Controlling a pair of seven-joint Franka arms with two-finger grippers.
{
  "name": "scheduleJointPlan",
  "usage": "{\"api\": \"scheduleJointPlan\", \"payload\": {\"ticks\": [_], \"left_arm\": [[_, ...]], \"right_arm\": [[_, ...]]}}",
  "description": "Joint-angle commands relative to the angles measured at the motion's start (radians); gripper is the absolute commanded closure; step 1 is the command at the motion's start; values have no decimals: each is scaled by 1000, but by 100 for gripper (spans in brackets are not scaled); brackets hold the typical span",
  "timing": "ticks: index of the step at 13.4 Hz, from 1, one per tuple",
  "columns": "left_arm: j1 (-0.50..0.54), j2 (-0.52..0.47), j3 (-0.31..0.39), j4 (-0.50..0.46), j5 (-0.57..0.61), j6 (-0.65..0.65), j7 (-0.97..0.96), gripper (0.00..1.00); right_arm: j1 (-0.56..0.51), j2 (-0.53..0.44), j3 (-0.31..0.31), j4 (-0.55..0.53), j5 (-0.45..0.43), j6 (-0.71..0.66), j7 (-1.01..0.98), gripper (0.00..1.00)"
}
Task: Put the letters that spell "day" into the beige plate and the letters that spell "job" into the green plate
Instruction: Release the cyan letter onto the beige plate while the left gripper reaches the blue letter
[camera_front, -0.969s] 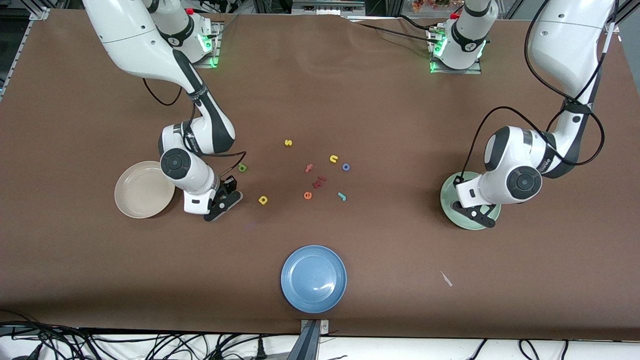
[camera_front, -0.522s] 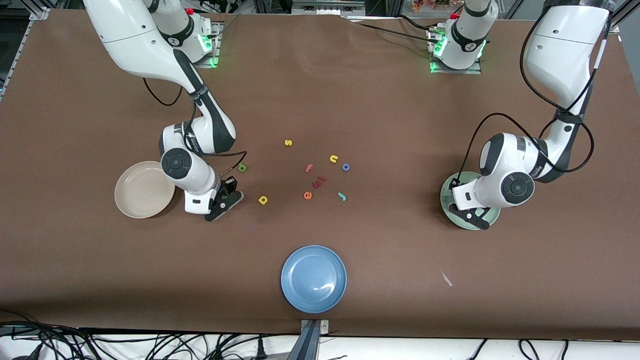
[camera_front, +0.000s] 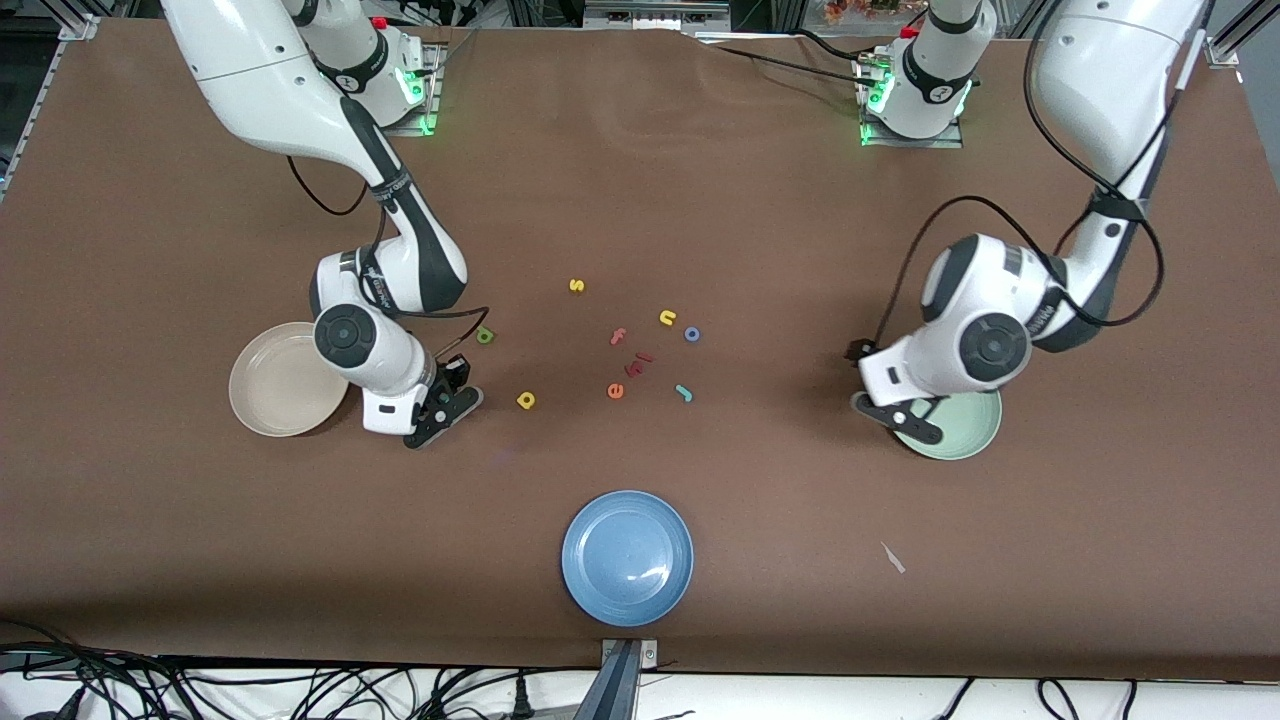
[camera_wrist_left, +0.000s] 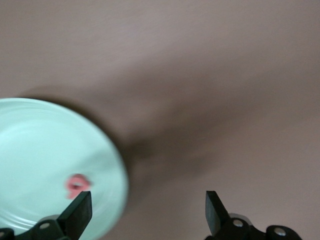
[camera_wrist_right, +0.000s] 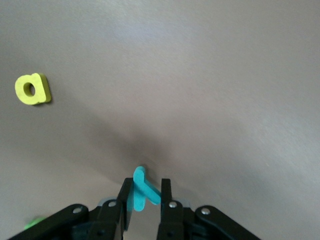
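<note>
My right jaws pinch teal y over surface nr beige plate, a at 3 o'clock. Left jaws open at green plate rim, b in it.

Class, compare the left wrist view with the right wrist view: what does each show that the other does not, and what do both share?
Only the left wrist view: the green plate with a pink letter lying in it, and the left hand open beside the plate's rim.

Only the right wrist view: the right hand shut on a teal letter, and a yellow "a" lying apart on the table.

Both: the brown table.
</note>
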Motion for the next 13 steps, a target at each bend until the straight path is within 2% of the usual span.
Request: {"api": "scheduleJointPlan", "payload": {"ticks": [1, 3, 6, 10, 11, 12, 13], "left_arm": [[-51, -3, -55, 7, -8, -7, -293, 0], [-129, 21, -55, 48, -14, -5, -514, 0], [-241, 78, -55, 111, -10, 9, -866, 0], [-335, 170, -49, 120, 3, 205, -1262, 0], [-340, 179, -49, 117, 3, 226, -1303, 5], [-340, 181, -49, 114, 4, 226, -1305, 16], [-341, 183, -49, 110, 4, 226, -1305, 35]], "right_arm": [[-60, -35, -6, 20, 32, -102, -19, 85], [-87, -69, -41, 7, 32, -158, -22, 85], [-87, -121, -130, -25, 31, -230, -33, 85], [-87, -230, -213, -175, 31, -193, -44, 85], [-87, -239, -235, -213, 32, -155, -56, 85], [-87, -246, -246, -253, 32, -96, -80, 85], [-88, -247, -250, -297, 32, -21, -91, 85]]}}
